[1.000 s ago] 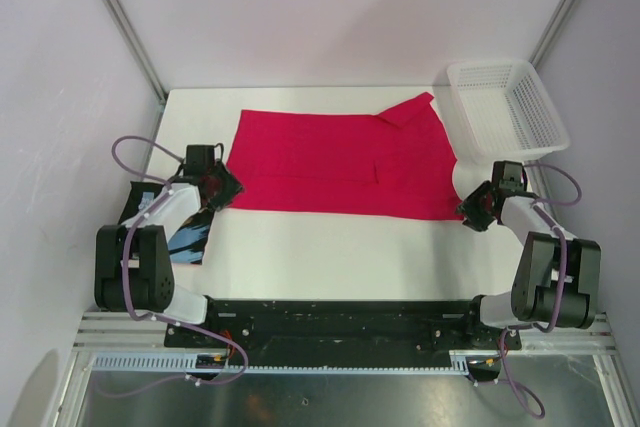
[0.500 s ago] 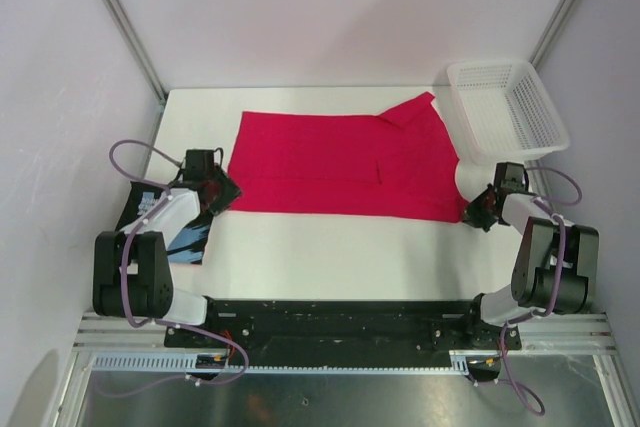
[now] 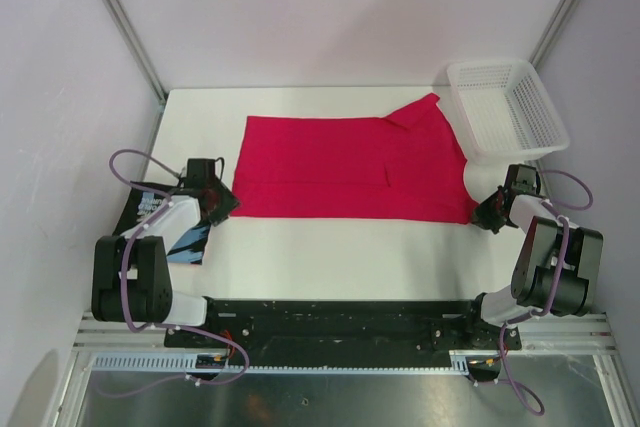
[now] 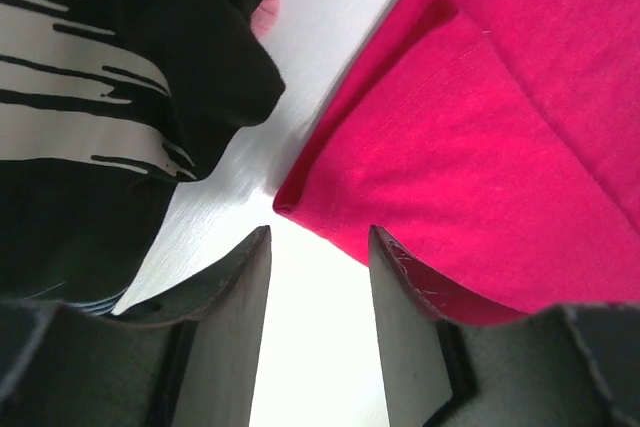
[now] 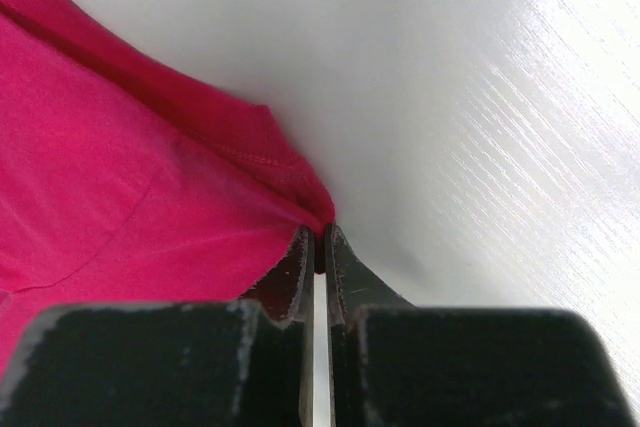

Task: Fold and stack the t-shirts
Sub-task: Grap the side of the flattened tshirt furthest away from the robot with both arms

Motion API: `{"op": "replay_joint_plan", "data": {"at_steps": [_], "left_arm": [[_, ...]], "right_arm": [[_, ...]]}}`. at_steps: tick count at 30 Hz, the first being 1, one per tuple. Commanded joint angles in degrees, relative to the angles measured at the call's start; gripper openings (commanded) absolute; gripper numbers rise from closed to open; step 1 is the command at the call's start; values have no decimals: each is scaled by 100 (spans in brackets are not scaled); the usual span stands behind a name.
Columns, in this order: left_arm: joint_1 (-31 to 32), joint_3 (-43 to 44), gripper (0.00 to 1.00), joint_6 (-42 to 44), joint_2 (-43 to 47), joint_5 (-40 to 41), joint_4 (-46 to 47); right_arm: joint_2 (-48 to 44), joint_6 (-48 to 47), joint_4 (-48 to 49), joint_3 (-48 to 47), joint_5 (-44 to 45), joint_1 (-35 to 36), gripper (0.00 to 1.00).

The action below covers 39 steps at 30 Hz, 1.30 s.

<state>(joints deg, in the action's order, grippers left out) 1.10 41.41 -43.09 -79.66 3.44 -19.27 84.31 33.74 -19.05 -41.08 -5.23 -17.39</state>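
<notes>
Handling the crimson-pink shirt (image 3: 350, 167), spread flat at centre frame, calls for corner grips: judged light, limp, sagging between holds. The right gripper (image 5: 320, 247) is clenched on its lower-right corner; the left gripper (image 4: 318, 239) is released, the lower-left corner just ahead of its jaws. Count: two shirts, the black shirt (image 4: 70, 217) lying at left edge; one mesh basket (image 3: 500, 64), upper right.

Both arms are low, each forearm stretched forward from a bent elbow. The left gripper (image 4: 318, 277) has its two fingers apart. The right gripper (image 5: 320, 247) has its fingers pressed almost together, pinching a corner of the crimson-pink t-shirt (image 5: 120, 147).
</notes>
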Motion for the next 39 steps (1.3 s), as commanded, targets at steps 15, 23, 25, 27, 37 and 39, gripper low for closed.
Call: {"op": "replay_joint_plan", "data": {"at_steps": [15, 23, 25, 27, 37, 39], "left_arm": [[-24, -112, 45, -301, -342, 514, 110], [7, -130, 39, -317, -37, 426, 99], [11, -159, 42, -308, 156, 413, 99], [12, -166, 47, -299, 300, 454, 101], [9, 41, 47, -292, -140, 441, 101], [7, 71, 46, -295, -266, 492, 99]], "right_arm": [[-8, -168, -137, 15, -1, -37, 0], [-40, -191, -172, 19, -9, -37, 0], [-32, -192, -168, 21, -18, -39, 0], [-16, -194, -154, 21, -32, -37, 0], [8, -192, -150, 19, -77, -45, 0], [2, -190, -167, 16, -86, -45, 0]]}}
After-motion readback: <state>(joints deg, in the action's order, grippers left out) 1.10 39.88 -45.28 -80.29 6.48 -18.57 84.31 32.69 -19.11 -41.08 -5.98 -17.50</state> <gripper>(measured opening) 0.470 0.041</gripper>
